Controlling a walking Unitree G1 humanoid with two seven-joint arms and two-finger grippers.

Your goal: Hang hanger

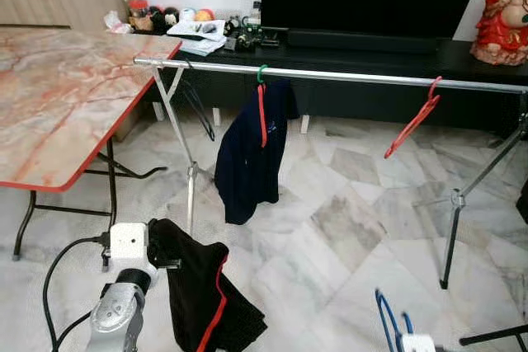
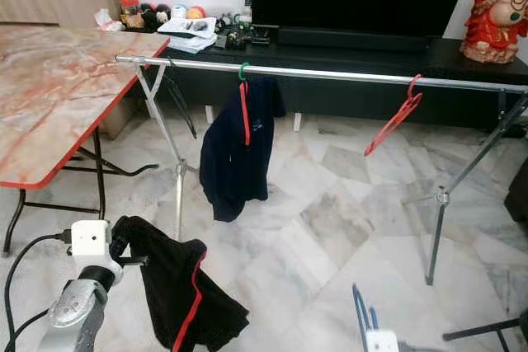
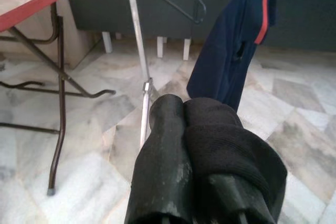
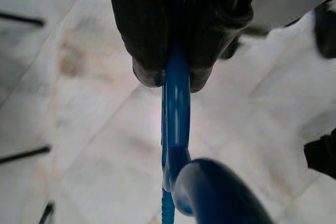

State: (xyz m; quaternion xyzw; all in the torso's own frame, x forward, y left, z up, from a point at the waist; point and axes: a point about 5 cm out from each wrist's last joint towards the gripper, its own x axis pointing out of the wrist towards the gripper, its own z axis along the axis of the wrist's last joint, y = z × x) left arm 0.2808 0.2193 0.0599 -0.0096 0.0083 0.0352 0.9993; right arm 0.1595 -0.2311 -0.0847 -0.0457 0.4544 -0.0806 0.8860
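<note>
Not hung yet; right gripper (image 4: 169, 80) jaws clamped on blue hanger (image 4: 176, 124), low, well short of rail (image 1: 346, 77); left gripper (image 3: 181, 129) jaws pinching black garment (image 1: 202, 286); lift and hooking remain.

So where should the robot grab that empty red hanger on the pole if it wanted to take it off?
Probably the red hanger is best gripped on its slanted arm just below the hook, coming from the robot's side of the metal rail. It hangs tilted and bare, so that arm is free, while the hook is wrapped over the rail.
</note>
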